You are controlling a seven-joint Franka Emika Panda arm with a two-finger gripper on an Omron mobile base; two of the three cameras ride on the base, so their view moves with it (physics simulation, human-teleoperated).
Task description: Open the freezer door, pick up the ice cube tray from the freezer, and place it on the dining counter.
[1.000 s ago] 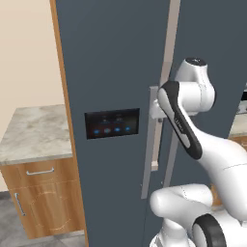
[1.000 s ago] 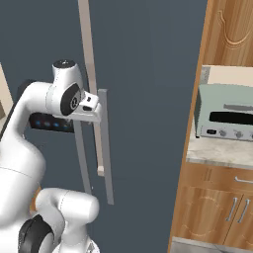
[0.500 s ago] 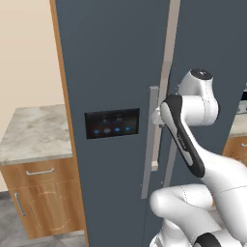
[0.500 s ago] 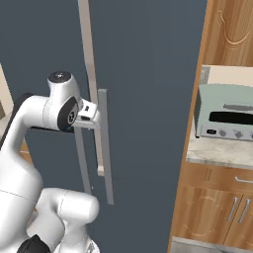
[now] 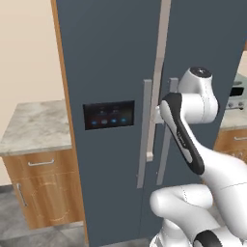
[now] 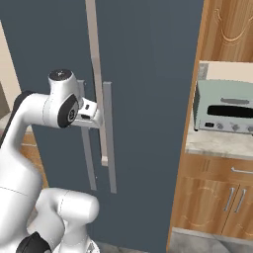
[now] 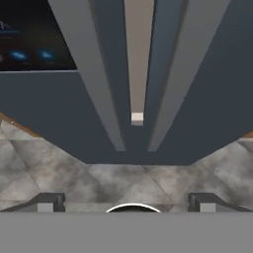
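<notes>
The freezer door (image 5: 108,62) is shut, dark slate-blue, with its black display panel (image 5: 108,115) lit in blue. Its long grey handle (image 5: 144,130) runs down beside the pale centre strip (image 5: 161,48). My gripper (image 5: 157,116) hovers just in front of the two handles at mid height, also seen from the other side as the gripper (image 6: 96,116). In the hand view the gripper (image 7: 126,202) is open, its fingertips (image 7: 49,200) wide apart, with the freezer door handle (image 7: 94,79) left of centre and touching neither. The ice cube tray is hidden behind the door. The dining counter is out of view.
The matching door without a panel (image 6: 148,74) has its own handle (image 6: 108,138) right beside the freezer's. A marble-topped wooden cabinet (image 5: 34,125) stands to the left. A pale green toaster oven (image 6: 225,106) sits on a counter over wooden cabinets (image 6: 217,197) to the right.
The arm's upper joints have shifted a little, and the hand has sunk slightly while staying in front of the two handles. The door is still shut.
</notes>
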